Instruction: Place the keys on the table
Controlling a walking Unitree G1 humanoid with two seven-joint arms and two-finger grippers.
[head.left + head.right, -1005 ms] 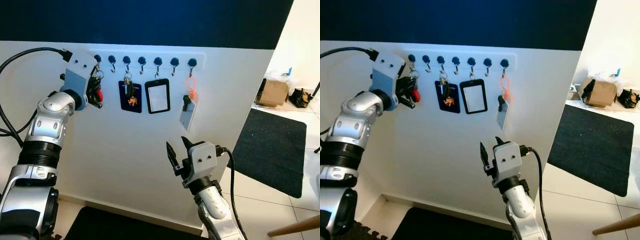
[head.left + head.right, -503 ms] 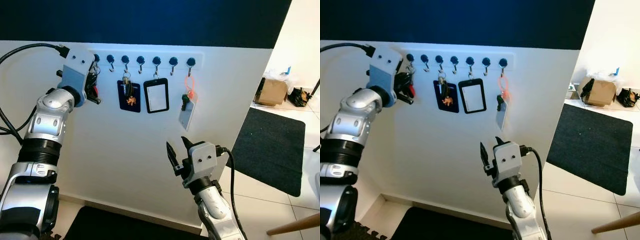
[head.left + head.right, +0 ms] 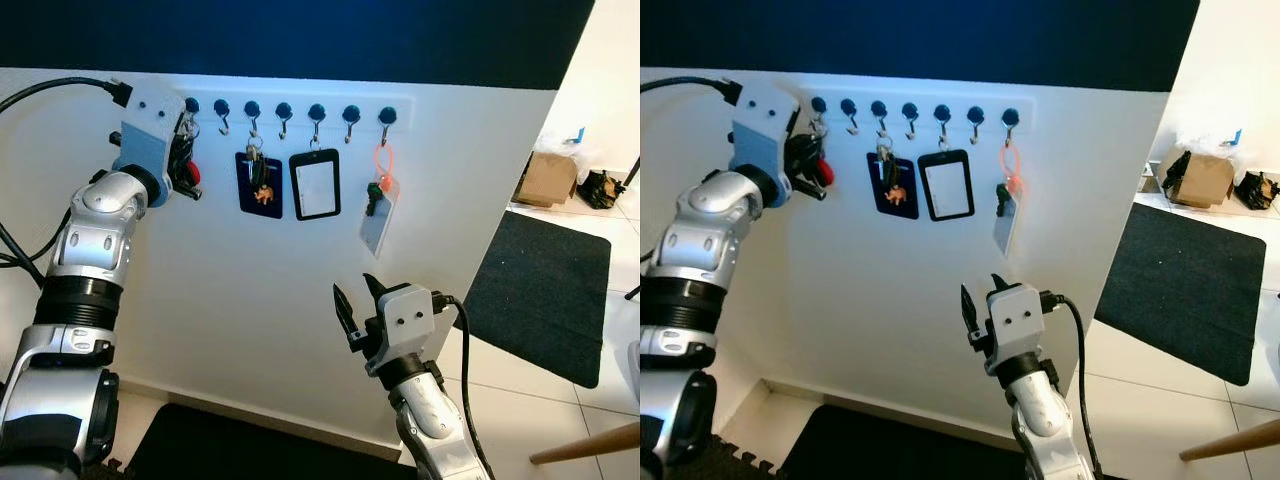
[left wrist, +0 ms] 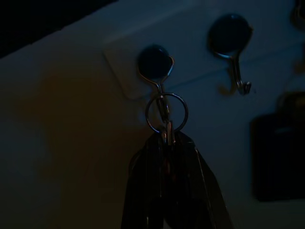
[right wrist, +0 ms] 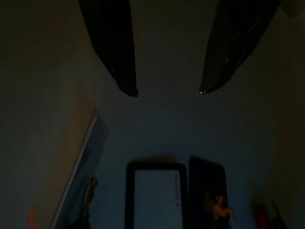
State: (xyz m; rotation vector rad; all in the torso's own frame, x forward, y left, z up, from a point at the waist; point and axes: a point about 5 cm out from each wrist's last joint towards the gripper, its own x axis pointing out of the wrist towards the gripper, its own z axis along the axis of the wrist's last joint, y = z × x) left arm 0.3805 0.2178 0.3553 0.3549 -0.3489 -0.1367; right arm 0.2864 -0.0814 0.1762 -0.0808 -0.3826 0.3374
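At the upper left of the left eye view, our left gripper point(image 3: 183, 165) is raised against the white wall point(image 3: 250, 300), its black fingers pinched on the keys point(image 3: 186, 172) with the red tag, which hang by a ring from the first hook point(image 4: 155, 64) of the hook rail point(image 3: 300, 110). Compared with half a second ago, the whole rail sits a little higher in the frame, so our head has moved; the left gripper keeps its place at the first hook, and the keys remain on it. Along the rail to the right hang a dark blue card holder point(image 3: 260, 185), a black-framed badge holder point(image 3: 315, 187) and an orange-looped tag point(image 3: 378, 215). At the lower centre, our right gripper point(image 3: 357, 303) stays pointed upward before the wall, fingers spread apart, holding nothing. At the right edge a dark mat point(image 3: 545, 290) lies on the tiled floor point(image 3: 520, 400).
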